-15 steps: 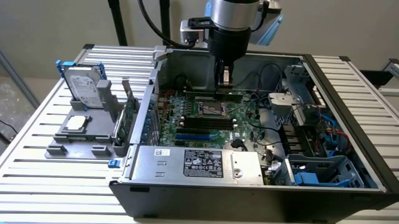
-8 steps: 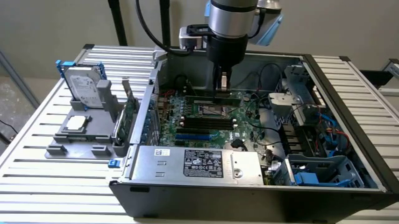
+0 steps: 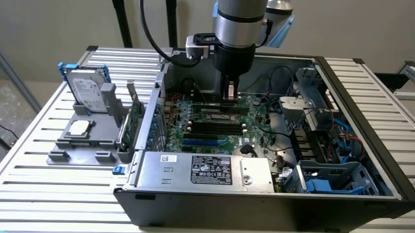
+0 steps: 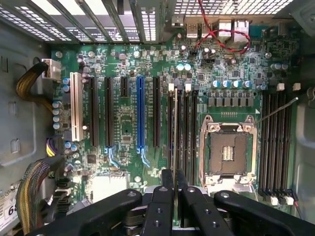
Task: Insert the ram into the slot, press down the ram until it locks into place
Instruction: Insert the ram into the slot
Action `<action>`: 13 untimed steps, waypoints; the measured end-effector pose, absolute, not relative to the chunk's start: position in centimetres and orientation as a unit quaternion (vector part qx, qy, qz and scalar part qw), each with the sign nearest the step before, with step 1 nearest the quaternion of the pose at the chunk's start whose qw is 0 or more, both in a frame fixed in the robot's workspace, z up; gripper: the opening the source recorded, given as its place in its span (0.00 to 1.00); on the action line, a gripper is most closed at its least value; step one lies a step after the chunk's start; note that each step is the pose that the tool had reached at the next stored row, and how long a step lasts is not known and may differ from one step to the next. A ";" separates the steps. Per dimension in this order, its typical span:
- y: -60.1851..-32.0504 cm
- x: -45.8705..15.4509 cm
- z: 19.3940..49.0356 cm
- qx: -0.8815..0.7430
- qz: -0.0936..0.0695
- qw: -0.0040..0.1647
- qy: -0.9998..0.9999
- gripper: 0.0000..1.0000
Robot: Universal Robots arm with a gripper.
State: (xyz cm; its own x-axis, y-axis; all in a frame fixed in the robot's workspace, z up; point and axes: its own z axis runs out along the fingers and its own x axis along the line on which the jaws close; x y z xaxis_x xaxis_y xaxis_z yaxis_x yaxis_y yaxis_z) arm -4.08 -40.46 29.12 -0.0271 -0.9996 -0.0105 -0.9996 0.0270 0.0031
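Gripper (image 3: 230, 97) hangs below the arm inside the open computer case (image 3: 366, 104), above the motherboard (image 3: 194, 119). In the wrist view the gripper (image 4: 175, 179) has its two black fingers (image 4: 167, 178) drawn in against a thin board seen edge-on, the ram (image 4: 175, 142), which it clamps between them. The ram runs lengthwise along the bank of black slots (image 4: 187, 132) that lies between the blue socket (image 4: 140, 113) and the processor socket (image 4: 228, 152). Its edge falls over the side of the bank nearer the blue socket; which slot it is lined up with cannot be told, nor whether its lower edge has entered a slot. White end clips (image 4: 171, 87) show at the far end of the bank. A second bank of black slots (image 4: 275, 142) sits on the other side of the processor socket. On the exterior view's left, outside the case, a hard drive (image 3: 87, 90) stands on a grey fixture (image 3: 81, 141) on the slatted table (image 3: 32, 160).
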 end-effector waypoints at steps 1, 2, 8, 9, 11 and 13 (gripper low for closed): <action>-40.5 -4.1 28.9 -0.697 0.005 0.003 0.717 0.13; -40.5 -4.1 28.8 -0.697 0.005 0.003 0.717 0.13; -40.5 -4.1 27.7 -0.697 0.005 0.003 0.717 0.13; -40.5 -4.1 27.5 -0.697 0.005 0.003 0.717 0.13; -40.5 -4.1 27.1 -0.697 0.005 0.003 0.717 0.13; -40.5 -4.1 26.7 -0.697 0.005 0.003 0.717 0.13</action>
State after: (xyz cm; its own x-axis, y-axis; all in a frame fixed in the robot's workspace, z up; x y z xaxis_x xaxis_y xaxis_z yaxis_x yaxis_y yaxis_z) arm -4.09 -40.46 26.74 -0.0271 -0.9996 -0.0105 -0.9996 0.0271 0.0030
